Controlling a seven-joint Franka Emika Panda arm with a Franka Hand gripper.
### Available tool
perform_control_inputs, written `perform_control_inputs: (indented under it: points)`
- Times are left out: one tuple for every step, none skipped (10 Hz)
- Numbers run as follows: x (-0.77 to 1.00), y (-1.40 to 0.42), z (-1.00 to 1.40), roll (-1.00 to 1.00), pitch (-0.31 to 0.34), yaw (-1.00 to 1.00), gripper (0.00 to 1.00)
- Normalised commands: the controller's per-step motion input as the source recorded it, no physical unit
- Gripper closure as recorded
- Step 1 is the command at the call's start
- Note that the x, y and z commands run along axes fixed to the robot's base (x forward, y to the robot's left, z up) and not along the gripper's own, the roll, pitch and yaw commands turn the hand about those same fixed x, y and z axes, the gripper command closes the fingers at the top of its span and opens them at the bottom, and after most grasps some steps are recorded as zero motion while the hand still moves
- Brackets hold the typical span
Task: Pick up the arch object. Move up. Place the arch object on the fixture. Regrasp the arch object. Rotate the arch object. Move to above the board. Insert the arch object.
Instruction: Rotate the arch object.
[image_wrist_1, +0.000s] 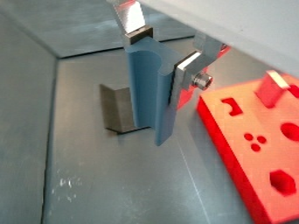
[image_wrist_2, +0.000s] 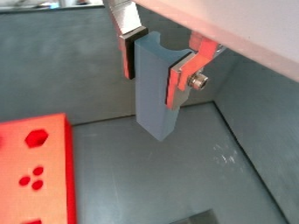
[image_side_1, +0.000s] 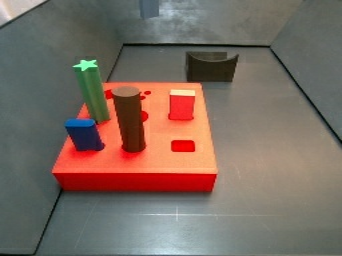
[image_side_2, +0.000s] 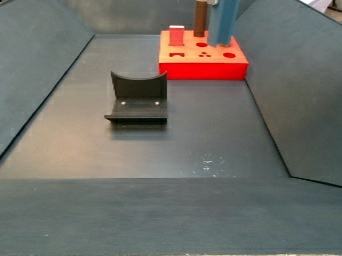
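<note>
Slate-blue arch object (image_wrist_1: 149, 87) clamped in gripper (image_wrist_1: 158, 54), seemingly clear of board (image_wrist_1: 251, 149)

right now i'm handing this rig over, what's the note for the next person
Gripper: shut on the slim slate-blue arch object, held upright, clear of the floor, near the fixture.
Dark grey U-topped fixture: nothing on it, on the floor beyond the red pegged board.
Done: pick and lift.
Left: insertion into the board. Whether the fixture regrasp has happened cannot be told.
</note>
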Motion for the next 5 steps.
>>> perform_control_inputs:
  points:
    - [0.0, 0.01, 0.0, -0.07, 0.05, -1.0, 1.0]
    - [0.0, 0.01, 0.0, -0.08, 0.059, -1.0, 1.0]
    - [0.01, 0.01, 0.01, -0.1, 0.074, -1.0, 1.0]
    - [0.01, 0.01, 0.01, -0.13, 0.09, -1.0, 1.0]
    - [0.01, 0.01, 0.01, -0.14, 0.103, -0.98, 1.0]
